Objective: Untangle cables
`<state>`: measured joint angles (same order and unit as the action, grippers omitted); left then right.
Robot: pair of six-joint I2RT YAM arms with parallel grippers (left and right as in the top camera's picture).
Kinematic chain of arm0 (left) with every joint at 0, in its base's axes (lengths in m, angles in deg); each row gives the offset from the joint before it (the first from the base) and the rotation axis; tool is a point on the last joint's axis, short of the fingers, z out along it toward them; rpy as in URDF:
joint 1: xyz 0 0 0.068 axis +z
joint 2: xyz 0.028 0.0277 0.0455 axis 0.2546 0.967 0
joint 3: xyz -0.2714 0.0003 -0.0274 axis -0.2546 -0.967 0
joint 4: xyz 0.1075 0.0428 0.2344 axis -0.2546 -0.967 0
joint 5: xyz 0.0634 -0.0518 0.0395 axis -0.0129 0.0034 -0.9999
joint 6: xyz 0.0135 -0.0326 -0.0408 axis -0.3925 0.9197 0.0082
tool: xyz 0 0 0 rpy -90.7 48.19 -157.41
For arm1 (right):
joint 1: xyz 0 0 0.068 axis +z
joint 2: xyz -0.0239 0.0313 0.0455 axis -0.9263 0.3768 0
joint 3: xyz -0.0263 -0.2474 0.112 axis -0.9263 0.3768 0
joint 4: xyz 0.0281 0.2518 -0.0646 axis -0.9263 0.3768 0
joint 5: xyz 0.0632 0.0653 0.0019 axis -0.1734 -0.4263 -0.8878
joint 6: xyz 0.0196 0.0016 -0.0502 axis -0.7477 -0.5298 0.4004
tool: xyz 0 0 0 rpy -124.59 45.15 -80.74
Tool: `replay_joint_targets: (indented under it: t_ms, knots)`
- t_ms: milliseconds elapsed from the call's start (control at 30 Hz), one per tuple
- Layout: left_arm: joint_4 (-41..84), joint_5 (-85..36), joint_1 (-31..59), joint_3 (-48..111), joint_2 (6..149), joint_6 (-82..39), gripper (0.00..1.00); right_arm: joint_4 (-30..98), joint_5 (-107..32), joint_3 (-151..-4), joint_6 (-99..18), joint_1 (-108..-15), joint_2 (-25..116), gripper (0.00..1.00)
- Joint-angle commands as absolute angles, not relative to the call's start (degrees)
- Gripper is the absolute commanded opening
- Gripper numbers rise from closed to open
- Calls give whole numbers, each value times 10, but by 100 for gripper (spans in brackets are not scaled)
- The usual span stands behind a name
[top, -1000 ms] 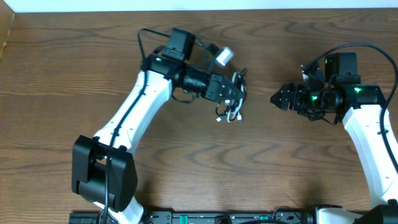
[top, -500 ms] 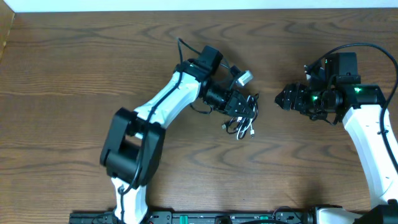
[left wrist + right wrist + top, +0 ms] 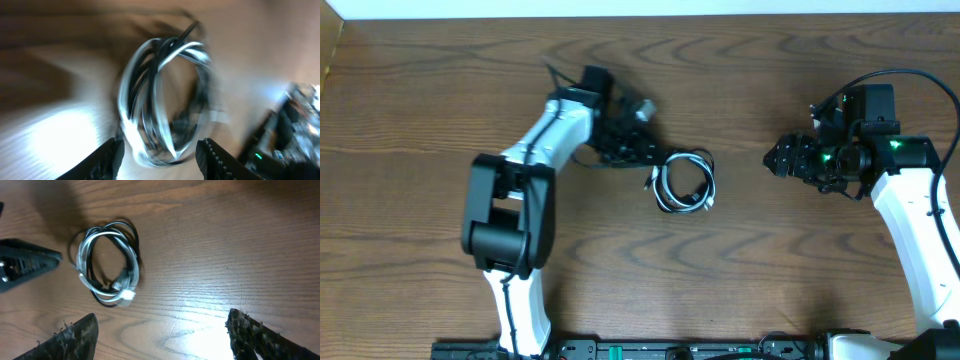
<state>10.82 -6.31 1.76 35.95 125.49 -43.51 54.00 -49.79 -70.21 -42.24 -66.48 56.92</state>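
Note:
The black and white cables lie tangled in one small round coil on the wooden table. The left wrist view shows the coil blurred, just ahead of the fingertips. My left gripper is open and empty, just left of the coil, and its jaws are about half open. My right gripper is open and empty, well to the right of the coil. In the right wrist view the coil lies far ahead of the spread fingers, with a white plug end at its near side.
The table is bare brown wood. Its far edge meets a white strip. The left arm's white links run down the left middle. The left gripper's tip shows in the right wrist view.
The left gripper held the cable bundle and lowered it to the table. It has let go and drawn back left. The coil now lies flat on the table. The right arm has not moved.

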Motion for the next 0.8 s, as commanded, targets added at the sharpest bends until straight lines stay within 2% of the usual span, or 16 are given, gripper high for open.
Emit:
replay_joint_targets:
  t_ms: [0, 133, 300, 500, 633, 767]
  knots:
    - [90, -164, 65, 365, 1255, -424, 52, 534, -491, -706, -412, -667, 562, 79]
    - [89, -143, 73, 375, 1248, -427, 62, 524, -491, -706, -412, -667, 562, 79]
    - [101, -147, 25, 380, 1249, -429, 62, 516, -491, -706, -412, -667, 563, 79]
    - [132, -339, -60, 380, 1256, -360, 62, 514, -491, -706, -412, -667, 563, 79]
    - [153, -411, -92, 379, 1259, -353, 52, 516, -491, -706, -412, -667, 563, 79]
    - [165, -439, -107, 379, 1259, -353, 36, 516, -491, -706, -412, -667, 563, 79]
